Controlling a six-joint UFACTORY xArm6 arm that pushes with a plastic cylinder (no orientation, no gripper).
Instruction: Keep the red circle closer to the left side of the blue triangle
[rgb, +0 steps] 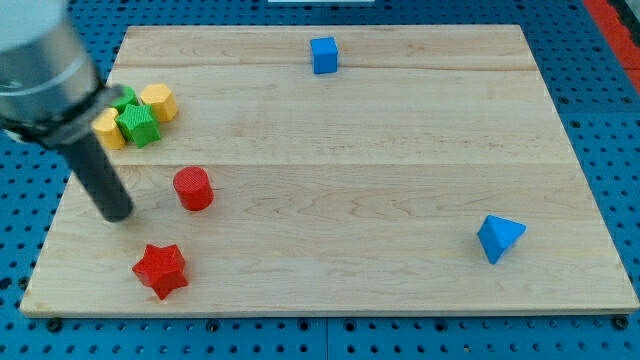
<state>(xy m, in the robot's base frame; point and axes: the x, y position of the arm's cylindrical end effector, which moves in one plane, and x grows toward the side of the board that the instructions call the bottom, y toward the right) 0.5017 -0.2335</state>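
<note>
The red circle (193, 188) is a short red cylinder at the left of the wooden board (330, 170). The blue triangle (499, 237) lies far off at the view's lower right. My tip (119, 213) rests on the board just left of the red circle and a little below it, with a gap between them. The dark rod rises from the tip toward the view's upper left, into the blurred grey arm.
A red star (161, 270) lies below the tip and the red circle. A cluster of yellow (158, 101) and green (139, 125) blocks sits at the upper left. A blue cube (323, 55) stands near the top edge.
</note>
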